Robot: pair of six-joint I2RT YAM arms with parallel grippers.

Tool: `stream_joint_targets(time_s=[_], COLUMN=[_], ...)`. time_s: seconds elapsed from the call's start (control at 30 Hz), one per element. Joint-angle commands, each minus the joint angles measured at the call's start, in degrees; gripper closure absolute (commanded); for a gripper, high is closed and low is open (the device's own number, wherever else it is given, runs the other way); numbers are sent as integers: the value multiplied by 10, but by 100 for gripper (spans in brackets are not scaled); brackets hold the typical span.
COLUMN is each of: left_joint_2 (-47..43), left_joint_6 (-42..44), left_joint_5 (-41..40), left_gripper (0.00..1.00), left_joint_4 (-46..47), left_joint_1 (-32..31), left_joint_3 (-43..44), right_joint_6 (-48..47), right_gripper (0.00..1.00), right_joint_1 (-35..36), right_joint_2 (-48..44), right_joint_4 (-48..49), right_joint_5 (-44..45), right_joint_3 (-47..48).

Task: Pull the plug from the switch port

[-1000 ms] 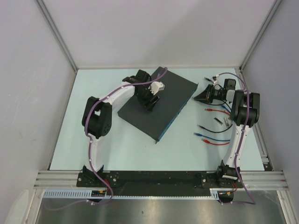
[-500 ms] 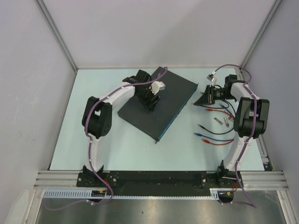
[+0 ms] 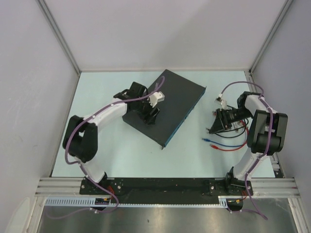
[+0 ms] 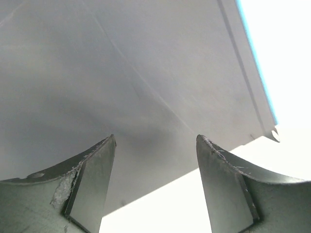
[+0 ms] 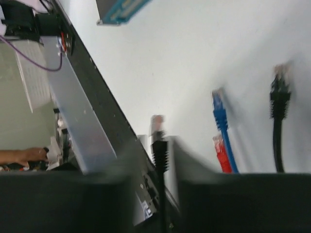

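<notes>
A: Where's the switch (image 3: 180,97)?
B: Mid-table, far side. The left gripper (image 4: 155,141) hangs over it, jaws apart.
A: The right gripper (image 3: 213,127)?
B: Right of the switch, letting go of a black plug (image 5: 159,145).

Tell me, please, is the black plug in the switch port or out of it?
Out. The right gripper is letting go of the black plug in the air, well apart from the switch.
</notes>
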Motion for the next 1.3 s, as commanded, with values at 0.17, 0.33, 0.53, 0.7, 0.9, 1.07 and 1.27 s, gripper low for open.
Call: stream_joint_targets(time_s=[0.17,0.33,0.53,0.7,0.9,1.07,1.27], left_joint_2=[-147,-184,-231,-250,-303,-386,-471], left_joint_6=[43,46,43,-14,-128,-131,-154], left_joint_5=[-14,-27,-69,-91,-93,-125,-105], left_gripper=[27,26,24,18,1,0,0], left_joint_4=[24,20,14,-4,-9,-5,0], left_joint_1=[-3,-1,7,49,138,178,223], left_joint_3=[-67,-98,-117,-102,-109,-150,-225], right_joint_6=[49,169,309,355,426,471,485], right_gripper=[0,0,0,0,0,0,0], right_joint_1=[0,26,72,109,134,148,150], right_joint_2=[-104,-245,-374,-355,-317,-311,-303], right_joint_4=[34,193,311,239,243,262,290], right_joint_5=[55,137,250,346,450,429,409], right_joint_3=[21,33,34,48,60,58,54])
